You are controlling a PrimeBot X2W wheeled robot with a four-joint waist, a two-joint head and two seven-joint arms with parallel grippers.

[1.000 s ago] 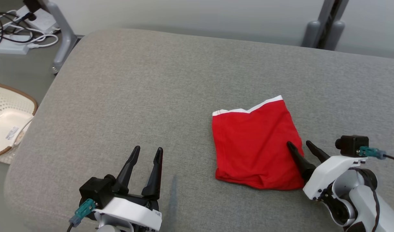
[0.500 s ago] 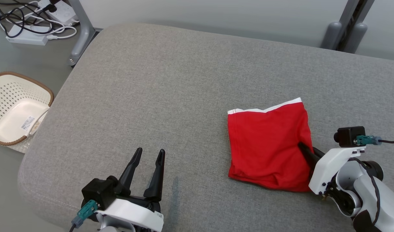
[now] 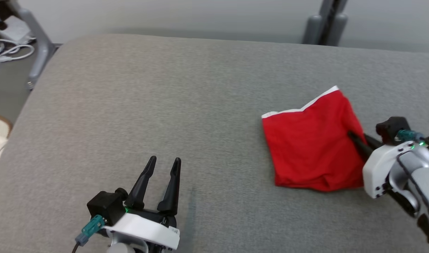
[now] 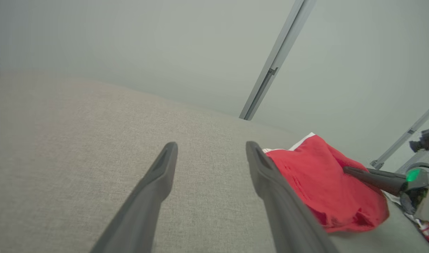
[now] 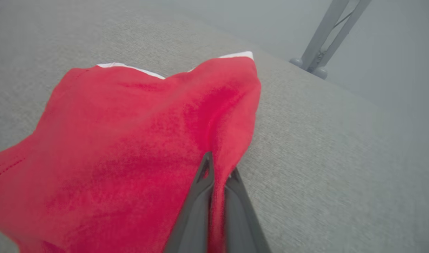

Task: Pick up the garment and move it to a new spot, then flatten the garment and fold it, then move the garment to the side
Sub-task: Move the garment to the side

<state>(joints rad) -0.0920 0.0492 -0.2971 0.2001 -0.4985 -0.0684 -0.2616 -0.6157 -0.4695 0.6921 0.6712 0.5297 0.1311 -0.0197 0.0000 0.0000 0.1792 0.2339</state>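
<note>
Right tool [image 5: 219,165] pinched on the right edge of the red garment [image 3: 309,147], middle right of frame; left tool [image 3: 164,162] gapes, lower left. I'd lift low and slide slowly so the fold holds.

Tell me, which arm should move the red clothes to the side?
Probably the right. The right gripper is shut on the edge of the red garment, ready to pull it. The left gripper is open, apart from it, over the bare grey cushion.

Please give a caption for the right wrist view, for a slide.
Right gripper shut on the red garment at its edge, over a grey cushion.
</note>
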